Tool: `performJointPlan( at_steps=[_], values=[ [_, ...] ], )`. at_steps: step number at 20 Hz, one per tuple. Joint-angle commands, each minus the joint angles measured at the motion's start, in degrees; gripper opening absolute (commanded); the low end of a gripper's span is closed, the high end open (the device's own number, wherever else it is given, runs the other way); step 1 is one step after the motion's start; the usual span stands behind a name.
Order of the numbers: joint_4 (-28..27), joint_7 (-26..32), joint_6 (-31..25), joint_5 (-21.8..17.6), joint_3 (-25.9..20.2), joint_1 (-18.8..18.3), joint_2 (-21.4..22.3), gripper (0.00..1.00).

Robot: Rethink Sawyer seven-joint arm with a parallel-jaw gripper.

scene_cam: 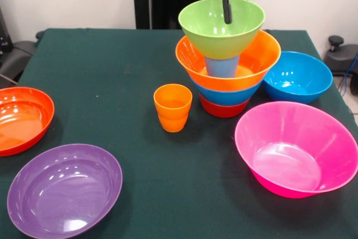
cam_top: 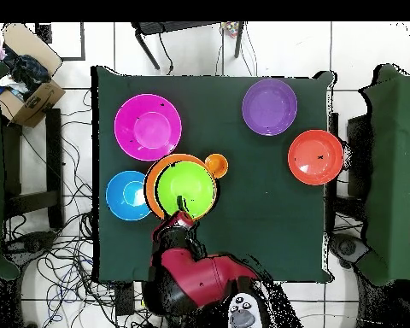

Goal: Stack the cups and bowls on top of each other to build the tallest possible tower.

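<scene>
Several glossy round plastic bowls and small tumblers sit on a table covered in dark green cloth (scene_cam: pixel 100 82). Near the far middle stands the tower (scene_cam: pixel 226 62): a red-orange bowl (scene_cam: pixel 222 108) at the bottom, a blue bowl (scene_cam: pixel 226 95) nested in it, and a wide orange bowl (scene_cam: pixel 246 65) on top of those. Inside the orange bowl an upturned light blue cup (scene_cam: pixel 222 66) holds up a lime green bowl (scene_cam: pixel 221 26), which sits slightly tilted. Only the outer sides of the two lowest bowls show.

The red and black arm's gripper (scene_cam: pixel 226 6) reaches down into the lime green bowl. One dark finger (scene_cam: pixel 226 9) shows against the bowl's inner wall, at its far rim; I cannot tell whether the claw is apart or clamped on the rim, since the rest is hidden. In the overhead view the arm covers the bowl's edge at that spot.

One orange cup stands upright just beside the tower. A second blue bowl (scene_cam: pixel 297 76) sits close on the tower's other side. A large pink bowl (scene_cam: pixel 296 149) with smooth flared walls lies at the near edge, a purple bowl (scene_cam: pixel 64 190) at the opposite near corner, and a red-orange shallow bowl (scene_cam: pixel 22 118) is cut off by the frame's edge.
</scene>
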State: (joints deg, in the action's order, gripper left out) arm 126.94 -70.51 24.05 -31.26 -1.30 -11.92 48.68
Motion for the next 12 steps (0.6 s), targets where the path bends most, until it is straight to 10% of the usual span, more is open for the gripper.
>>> performJointPlan(
  at_steps=[1,12],
  values=[
    [-0.8,-10.0,-1.0,-3.2,-4.1,0.0,0.2,1.00],
    [1.3,-10.0,-1.0,-1.1,-1.8,3.4,1.7,1.00]
  ],
)
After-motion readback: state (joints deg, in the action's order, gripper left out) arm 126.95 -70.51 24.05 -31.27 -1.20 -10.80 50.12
